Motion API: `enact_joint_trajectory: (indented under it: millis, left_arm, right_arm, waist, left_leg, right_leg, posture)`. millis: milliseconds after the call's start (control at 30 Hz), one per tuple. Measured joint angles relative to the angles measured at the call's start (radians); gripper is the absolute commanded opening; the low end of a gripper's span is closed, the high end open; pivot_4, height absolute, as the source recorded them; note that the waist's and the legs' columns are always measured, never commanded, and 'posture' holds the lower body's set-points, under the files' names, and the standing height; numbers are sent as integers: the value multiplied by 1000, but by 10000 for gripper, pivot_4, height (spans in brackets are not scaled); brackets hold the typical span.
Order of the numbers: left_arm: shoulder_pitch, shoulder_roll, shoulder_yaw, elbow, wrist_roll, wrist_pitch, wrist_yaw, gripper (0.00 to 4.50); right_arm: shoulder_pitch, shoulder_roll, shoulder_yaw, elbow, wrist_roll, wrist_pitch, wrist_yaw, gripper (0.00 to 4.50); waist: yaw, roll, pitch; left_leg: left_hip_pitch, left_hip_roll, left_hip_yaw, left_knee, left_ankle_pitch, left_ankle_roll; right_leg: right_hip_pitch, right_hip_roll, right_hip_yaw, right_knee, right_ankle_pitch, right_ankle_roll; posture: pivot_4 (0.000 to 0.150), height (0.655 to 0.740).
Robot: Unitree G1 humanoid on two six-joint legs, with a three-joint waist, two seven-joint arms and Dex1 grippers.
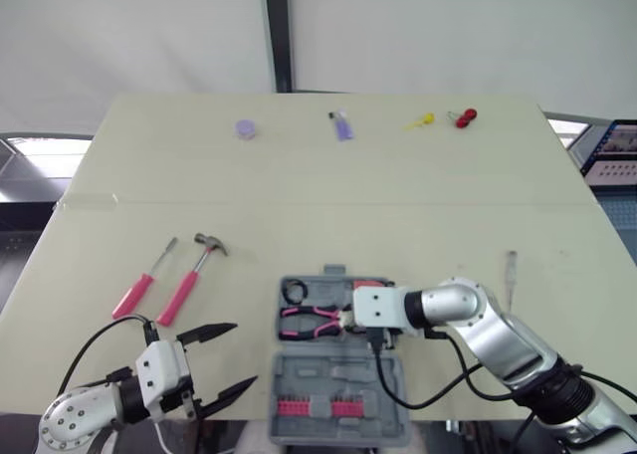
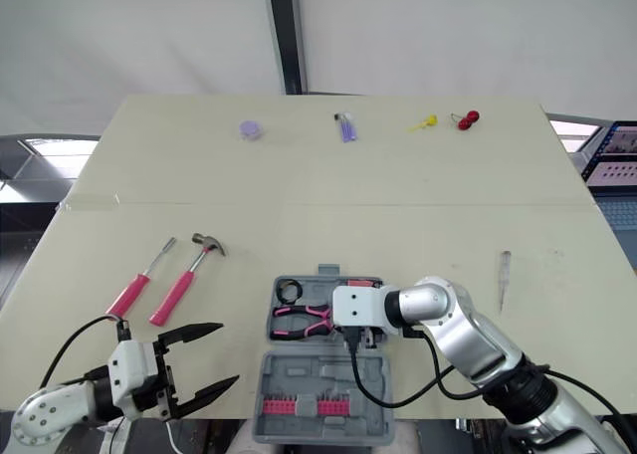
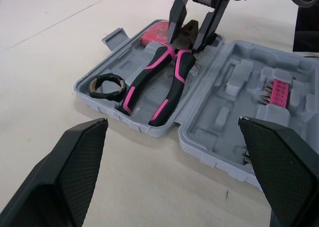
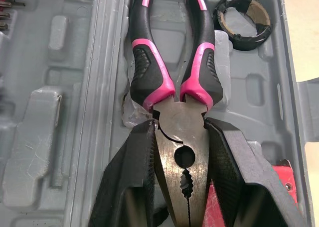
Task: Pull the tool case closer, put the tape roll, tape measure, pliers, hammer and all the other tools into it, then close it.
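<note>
My right gripper (image 4: 179,132) clamps the pliers (image 4: 143,57) by the head inside the open case (image 3: 219,105). My left gripper (image 1: 244,352) is spread wide

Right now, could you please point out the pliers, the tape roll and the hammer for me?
pliers (image 4: 180,122): right wrist view, on the metal head.
tape roll (image 4: 243,42): right wrist view, on its black rim.
hammer (image 1: 189,280): left eye view, on the handle.

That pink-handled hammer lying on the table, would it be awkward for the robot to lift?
Probably head-heavy: the hammer has a metal head on a slim pink handle, so gripped low on the handle it may tip head-down. It looks rigid, so no flopping. With its head crosswise, it seems unlikely to roll if nudged.
</note>
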Motion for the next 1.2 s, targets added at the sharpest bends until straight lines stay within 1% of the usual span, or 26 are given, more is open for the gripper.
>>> enact_joint_trajectory:
  millis: [100, 133, 267, 333, 400, 433, 600, 767, 867, 1200]
  left_arm:
    - [-3, 0, -5, 0, 0, 0, 0, 45000]
    - [-4, 0, -7, 0, 0, 0, 0, 45000]
    - [-17, 1, -10, 0, 2, 0, 0, 45000]
    - [-23, 1, -10, 0, 3, 0, 1, 45000]
    - [-24, 1, -14, 1, 5, 0, 2, 45000]
    - [-25, 1, -17, 1, 6, 0, 3, 45000]
    - [-38, 0, -24, 3, 11, 0, 9, 45000]
    - [-40, 0, -28, 3, 12, -1, 17, 45000]
    - [-40, 0, -28, 3, 13, -3, 20, 45000]
    - [-35, 0, -37, 3, 28, -13, 32, 45000]
  right_arm:
    - [1, 1, -4, -3, 24, 22, 10, 43490]
    - [1, 4, -8, -3, 34, 25, 11, 44376]
    - [-18, 41, -41, 14, 62, 16, -4, 44376]
    - [-31, 78, -68, 57, 82, -6, -20, 38336]
    - [-30, 125, -86, 90, 113, -29, -31, 30605]
    - [-25, 152, -87, 109, 133, -52, -32, 24527]
    - [0, 237, -85, 222, 187, -149, -28, 453]
    - [0, 253, -77, 351, 173, -225, -28, 127]
    - [-11, 257, -76, 395, 161, -260, -28, 127]
    - [-28, 251, -44, 431, 97, -348, -30, 127]
  waist:
    - [0, 0, 0]
    - [0, 0, 0]
    - [-1, 0, 0]
    - [-3, -1, -1]
    - [-5, -1, -1]
    - [-6, -1, -1]
    - [-8, -1, -1]
    - [-20, -1, -1]
    - [-24, -1, -1]
    - [-23, -1, -3]
  left_leg:
    - [0, 0, 0, 0, 0, 0]
    - [0, 0, 0, 0, 0, 0]
    - [0, 0, 0, 0, 0, 0]
    - [1, 0, 0, 0, 0, 0]
    - [0, 0, 0, 0, 0, 0]
    - [1, 0, 0, 0, 0, 0]
    - [1, 0, 0, 0, 0, 0]
    - [1, 0, 0, -1, 0, 0]
    - [2, 1, 0, -1, 0, 0]
    - [3, 1, 0, -1, 0, 0]
  right_leg:
    - [0, 0, 0, 0, 0, 0]
    - [0, 0, 0, 0, 0, 0]
    - [0, 0, 0, 0, 0, 0]
    - [0, 0, 0, 1, 0, 0]
    - [0, 0, 0, 1, 0, 0]
    - [0, 0, 0, 1, 0, 0]
    - [0, 0, 0, 1, 0, 0]
    - [0, 1, 0, 2, 0, 0]
    - [0, 1, 0, 2, 0, 0]
    - [0, 1, 0, 2, 0, 0]
  posture:
    - [1500, 7400]
    - [1500, 7400]
    - [1500, 7400]
    - [1500, 7400]
    - [1500, 7400]
    - [1500, 7400]
    - [1500, 7400]
    - [1500, 7400]
    - [1500, 7400]
    - [1500, 7400]
